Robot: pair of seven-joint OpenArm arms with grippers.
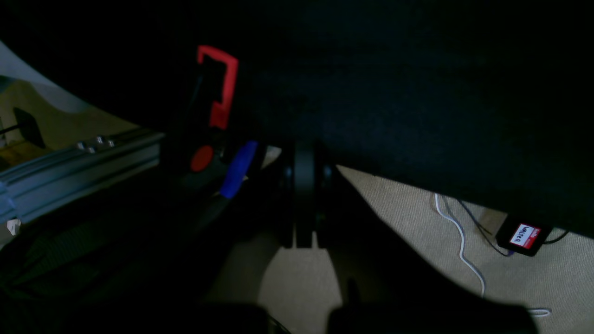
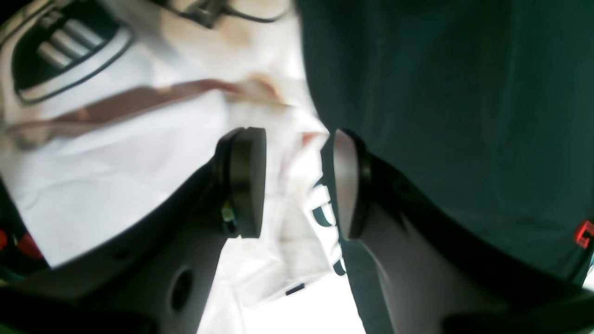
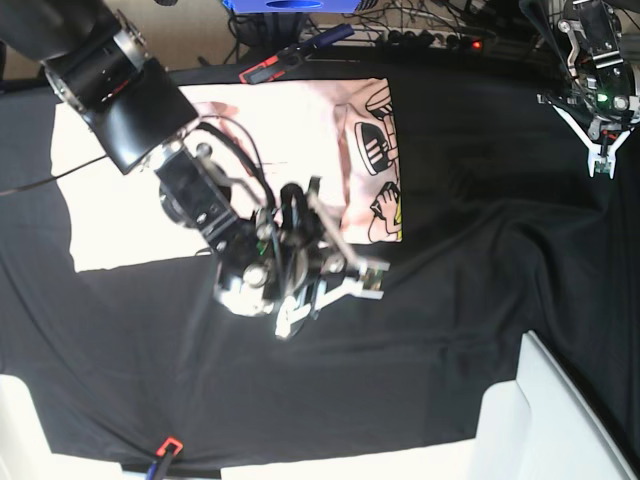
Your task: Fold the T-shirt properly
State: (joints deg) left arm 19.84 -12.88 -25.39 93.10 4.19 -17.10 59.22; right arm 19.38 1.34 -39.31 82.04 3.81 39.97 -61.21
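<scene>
The T-shirt [image 3: 250,150] lies on the black cloth [image 3: 470,260] covering the worktop, towards its far side, with its right-hand part folded over so the cartoon print faces up. The right gripper [image 2: 297,183] hangs over the T-shirt's near right corner, jaws partly apart with nothing between the pads. The left gripper [image 3: 600,165], jaws closed and empty, sits well clear of the T-shirt at the cloth's far edge. Bare cloth spreads near and right of the T-shirt.

Black-and-silver right arm [image 3: 150,120] with looping black cables — rectangular, block-shaped dark pads [image 2: 246,181] on its jaws.
</scene>
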